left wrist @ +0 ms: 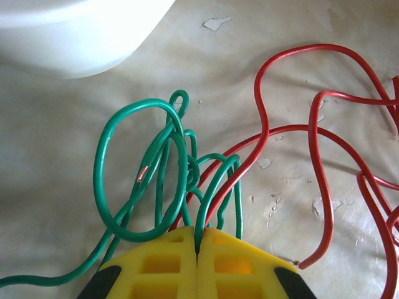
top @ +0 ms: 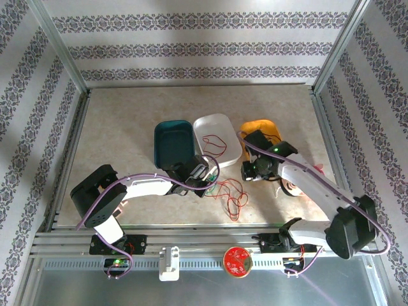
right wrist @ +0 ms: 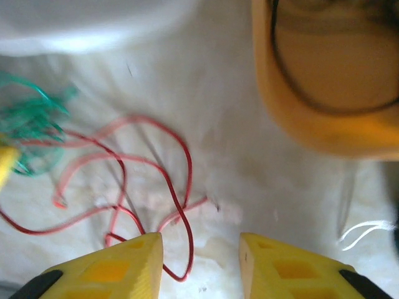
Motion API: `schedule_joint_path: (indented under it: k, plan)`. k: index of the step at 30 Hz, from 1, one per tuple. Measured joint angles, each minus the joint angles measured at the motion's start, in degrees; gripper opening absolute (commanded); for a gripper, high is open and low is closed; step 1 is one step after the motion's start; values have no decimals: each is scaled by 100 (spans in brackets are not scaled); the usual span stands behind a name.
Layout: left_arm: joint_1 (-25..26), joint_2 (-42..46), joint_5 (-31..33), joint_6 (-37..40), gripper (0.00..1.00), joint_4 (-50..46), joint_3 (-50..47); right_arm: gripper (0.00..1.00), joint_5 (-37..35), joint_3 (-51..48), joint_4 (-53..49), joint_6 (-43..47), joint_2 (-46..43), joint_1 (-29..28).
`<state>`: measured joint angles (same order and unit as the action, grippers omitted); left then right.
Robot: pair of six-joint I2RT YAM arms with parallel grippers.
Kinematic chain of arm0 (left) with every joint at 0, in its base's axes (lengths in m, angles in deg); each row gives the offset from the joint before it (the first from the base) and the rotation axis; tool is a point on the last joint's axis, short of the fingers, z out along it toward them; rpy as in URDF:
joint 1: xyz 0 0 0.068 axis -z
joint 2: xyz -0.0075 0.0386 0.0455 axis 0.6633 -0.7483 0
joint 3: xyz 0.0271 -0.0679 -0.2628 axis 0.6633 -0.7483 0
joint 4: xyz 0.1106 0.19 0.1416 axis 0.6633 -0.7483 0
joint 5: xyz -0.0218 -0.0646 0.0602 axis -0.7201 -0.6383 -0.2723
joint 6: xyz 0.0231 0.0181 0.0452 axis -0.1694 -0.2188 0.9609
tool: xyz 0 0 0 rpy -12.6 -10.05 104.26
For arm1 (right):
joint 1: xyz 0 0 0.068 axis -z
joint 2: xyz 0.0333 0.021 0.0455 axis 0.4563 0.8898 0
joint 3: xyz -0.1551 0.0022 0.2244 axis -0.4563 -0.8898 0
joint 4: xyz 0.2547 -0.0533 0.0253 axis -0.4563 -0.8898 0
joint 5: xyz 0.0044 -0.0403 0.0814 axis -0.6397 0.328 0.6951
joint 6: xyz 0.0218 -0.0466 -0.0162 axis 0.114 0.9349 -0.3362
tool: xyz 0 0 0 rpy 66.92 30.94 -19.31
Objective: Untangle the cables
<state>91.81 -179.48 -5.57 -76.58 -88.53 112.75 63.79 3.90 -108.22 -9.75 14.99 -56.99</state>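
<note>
Left wrist shows your left gripper clamped on the green cable; right gripper gapes empty over the red cable.

Three tubs in a row on the table: teal tub left, white tub middle, orange tub right. Red round disc at the near edge.

We find bare table beyond the white tray; teal tray and orange tray flank it, cables sprawl before it.
</note>
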Motion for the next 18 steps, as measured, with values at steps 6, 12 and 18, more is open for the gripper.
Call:
schedule_joint_path:
  k: [6, 12, 18]
  plan:
    - [0, -2, -2, 0, 0, 0, 0, 38, 732, -581, 66, -101, 686, -2]
    - [0, 0, 0, 0, 0, 0, 0, 7, 1200, -590, 470, -9, 1429, -52]
    - [0, 0, 0, 0, 0, 0, 0, 0, 951, -566, 518, 17, 1154, -79]
